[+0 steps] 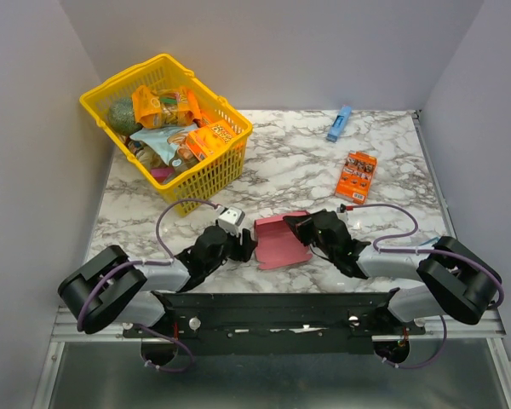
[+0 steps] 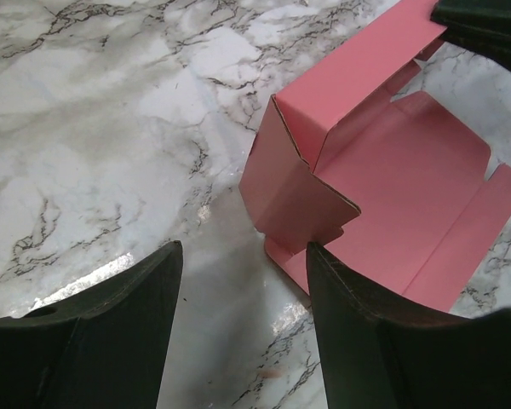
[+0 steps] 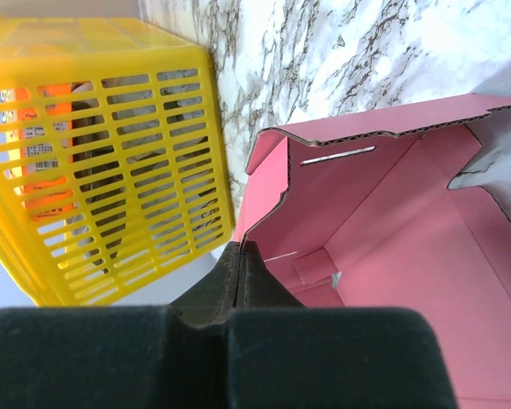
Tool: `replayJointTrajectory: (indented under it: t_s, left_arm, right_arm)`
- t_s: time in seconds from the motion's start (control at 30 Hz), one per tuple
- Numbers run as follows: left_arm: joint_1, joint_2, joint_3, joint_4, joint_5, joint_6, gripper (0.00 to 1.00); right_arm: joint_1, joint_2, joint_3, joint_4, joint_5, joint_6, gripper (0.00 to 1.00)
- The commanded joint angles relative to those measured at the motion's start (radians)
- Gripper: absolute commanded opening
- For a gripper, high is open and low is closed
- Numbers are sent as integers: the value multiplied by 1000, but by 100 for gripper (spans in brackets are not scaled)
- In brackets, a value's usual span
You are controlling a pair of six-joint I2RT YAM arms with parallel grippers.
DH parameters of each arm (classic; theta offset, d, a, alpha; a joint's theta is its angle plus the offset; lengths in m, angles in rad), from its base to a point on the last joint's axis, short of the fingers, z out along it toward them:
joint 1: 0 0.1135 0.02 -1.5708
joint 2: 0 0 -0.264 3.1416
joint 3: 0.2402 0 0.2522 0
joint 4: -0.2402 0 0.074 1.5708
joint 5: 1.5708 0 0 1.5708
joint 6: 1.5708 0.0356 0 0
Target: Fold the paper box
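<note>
Now, paper box (image 1: 281, 243) half-formed, near centre of table (image 1: 298, 166). Right gripper (image 3: 240, 256) clenched on its wall; left gripper (image 2: 243, 256) spread, empty, just left. I'd brace with right, nudge left wall upright along crease.

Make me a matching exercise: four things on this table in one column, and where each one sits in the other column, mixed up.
Things:
1. paper box
2. yellow basket
3. loose orange snack box
4. slim blue box

Places:
A. far edge, right of middle
B. near edge, middle
C. far left
D. right side, mid-depth

Pairs: 1-B, 2-C, 3-D, 4-A
</note>
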Motion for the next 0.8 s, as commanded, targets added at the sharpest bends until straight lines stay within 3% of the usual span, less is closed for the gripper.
replayJointTrajectory:
  t_s: [0.0,0.43,0.57,0.77]
  left_arm:
    - [-12,58,48,57,-38,52,68]
    - [-30,189,106,190,-83,90,52]
    - [-61,210,103,232,-185,87,46]
    - [-108,249,90,325,-324,75,46]
  right_arm:
    - [4,26,-22,-73,14,-40,1]
    - [5,24,-25,-82,14,-46,1]
    - [4,27,-26,-83,13,-44,1]
    - [4,30,-25,-81,11,-48,1]
